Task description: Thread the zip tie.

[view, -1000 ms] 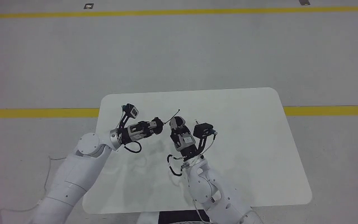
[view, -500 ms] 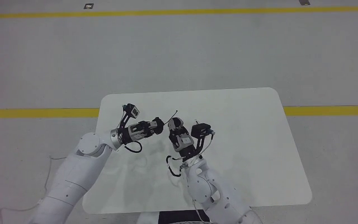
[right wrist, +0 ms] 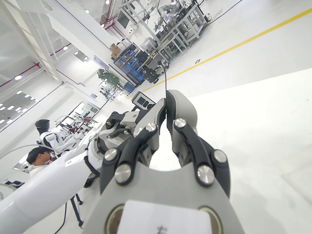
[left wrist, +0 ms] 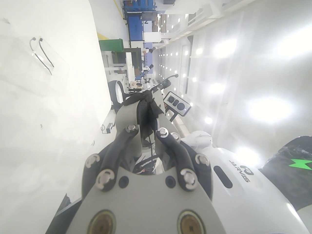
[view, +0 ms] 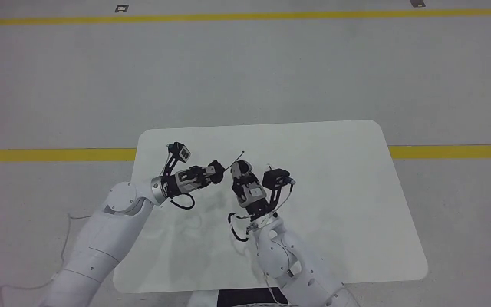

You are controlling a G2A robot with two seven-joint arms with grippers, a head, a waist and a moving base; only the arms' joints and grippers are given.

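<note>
right gripper [right wrist: 166,109] pinches the zip tie [right wrist: 165,79], left gripper [left wrist: 145,99] pressed together; we judge it light, springy, best held near its tip.

Left claw [view: 219,168] just beside right claw [right wrist: 166,105] above the table [view: 345,169]; zip tie [right wrist: 165,79] in right claw.

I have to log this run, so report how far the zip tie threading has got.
Done: the right gripper is shut on the zip tie and holds it up off the table.
In hand: the left gripper is shut and sits tip to tip with the right one, apparently lining up.
Left: no closed loop shows, so the threading looks undone. The meeting point itself is hidden.
</note>
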